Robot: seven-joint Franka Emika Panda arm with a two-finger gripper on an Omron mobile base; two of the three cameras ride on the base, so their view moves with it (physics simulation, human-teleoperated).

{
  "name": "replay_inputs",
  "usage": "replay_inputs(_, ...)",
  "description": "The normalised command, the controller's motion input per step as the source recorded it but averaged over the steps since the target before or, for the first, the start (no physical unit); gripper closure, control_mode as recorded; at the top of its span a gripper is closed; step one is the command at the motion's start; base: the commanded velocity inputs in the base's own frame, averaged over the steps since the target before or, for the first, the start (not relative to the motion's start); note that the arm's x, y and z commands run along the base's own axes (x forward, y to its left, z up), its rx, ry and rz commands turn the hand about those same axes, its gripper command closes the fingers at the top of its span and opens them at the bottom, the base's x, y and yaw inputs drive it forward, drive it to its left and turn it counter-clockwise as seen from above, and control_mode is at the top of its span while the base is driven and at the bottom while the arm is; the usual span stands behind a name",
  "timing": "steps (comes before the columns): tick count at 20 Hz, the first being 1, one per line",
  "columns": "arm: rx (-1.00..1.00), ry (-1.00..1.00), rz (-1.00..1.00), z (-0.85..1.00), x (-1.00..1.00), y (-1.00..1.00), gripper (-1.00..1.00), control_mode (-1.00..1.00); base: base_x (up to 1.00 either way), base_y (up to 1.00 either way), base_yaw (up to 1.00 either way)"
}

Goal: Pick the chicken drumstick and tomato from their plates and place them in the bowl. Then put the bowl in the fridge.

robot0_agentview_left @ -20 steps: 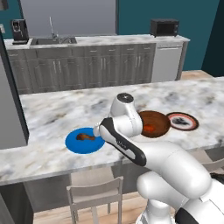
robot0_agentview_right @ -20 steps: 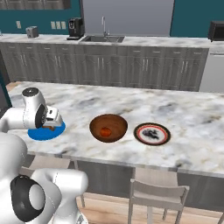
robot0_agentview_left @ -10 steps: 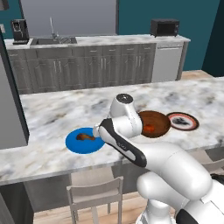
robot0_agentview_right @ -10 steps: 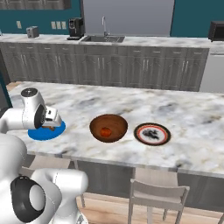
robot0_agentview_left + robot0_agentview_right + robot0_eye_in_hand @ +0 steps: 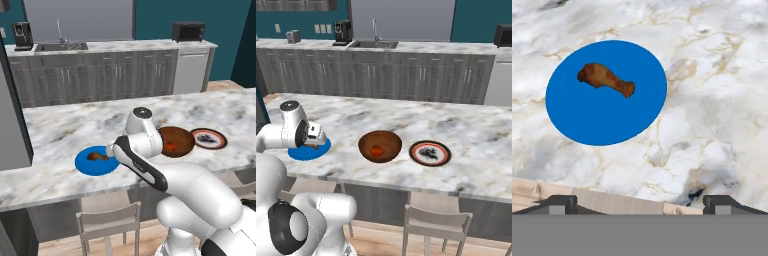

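The reddish-brown chicken drumstick (image 5: 605,78) lies on the bright blue plate (image 5: 607,115), which sits near the front left of the marble island (image 5: 60,125). My gripper (image 5: 640,204) hovers open over the counter just beside that plate (image 5: 87,165), with nothing between its fingers (image 5: 559,202). To the right stands the brown bowl (image 5: 180,136) with the red tomato (image 5: 171,146) inside it. Beyond it rests the brown-rimmed plate (image 5: 208,138). From the right base view the hand (image 5: 315,135) covers part of the blue plate (image 5: 298,152). The tall light grey fridge (image 5: 10,120) rises at the far left.
Chairs (image 5: 107,225) (image 5: 436,225) stand at the island's near edge. Dark grey cabinets (image 5: 110,75) line the back wall, with a sink (image 5: 60,46), a coffee machine (image 5: 22,35) and a microwave (image 5: 187,31). Bare marble lies behind the plates.
The hand has crept a little toward the blue plate. Its jaws stay open, and the plates, bowl and food have not moved.
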Motion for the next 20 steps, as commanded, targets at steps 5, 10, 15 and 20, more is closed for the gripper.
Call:
replay_inputs(5,0.00,0.00,0.00,0.00,0.00,0.00,-1.00,-1.00,0.00,0.00,0.00)
replay_inputs(10,0.00,0.00,0.00,0.00,0.00,0.00,-1.00,-1.00,0.00,0.00,0.00)
replay_inputs(15,-0.02,0.02,0.00,-0.02,0.01,0.00,-1.00,-1.00,0.00,0.00,0.00)
replay_inputs(20,-0.12,0.10,0.40,-0.03,0.28,0.03,-1.00,-1.00,0.00,0.00,0.00)
